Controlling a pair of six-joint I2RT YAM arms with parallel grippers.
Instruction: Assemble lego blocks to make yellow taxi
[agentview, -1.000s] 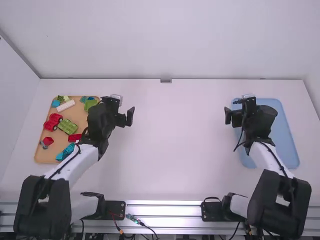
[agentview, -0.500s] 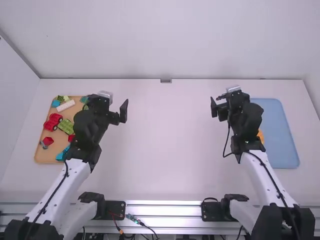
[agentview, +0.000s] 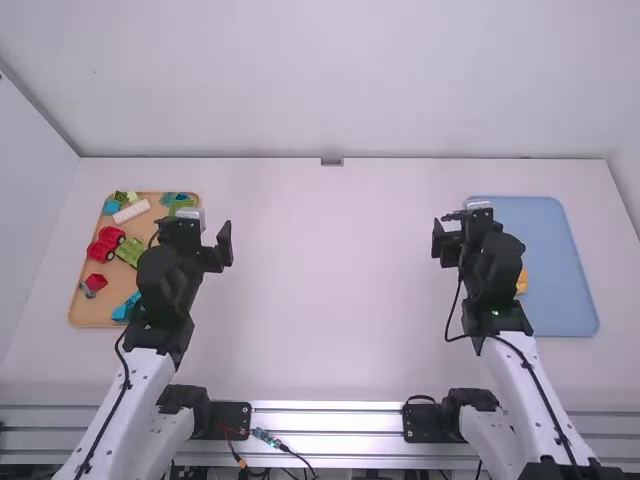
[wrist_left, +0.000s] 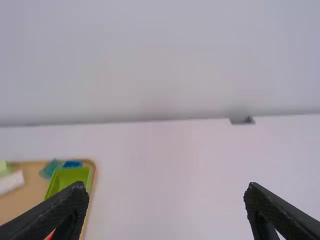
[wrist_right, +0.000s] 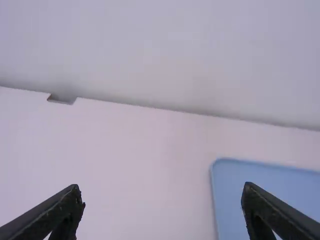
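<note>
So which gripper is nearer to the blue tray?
Right. The right gripper is close beside the blue tray; the left gripper is across the table, by the tan tray.

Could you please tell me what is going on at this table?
The job here is a yellow lego taxi, but nothing is being handled right now. The left gripper hangs, jaws open and empty, near the tan tray of colourful blocks; the right gripper, also open and empty, hangs near the blue tray. An orange-yellow piece sits on the blue tray, partly behind the right arm.
</note>
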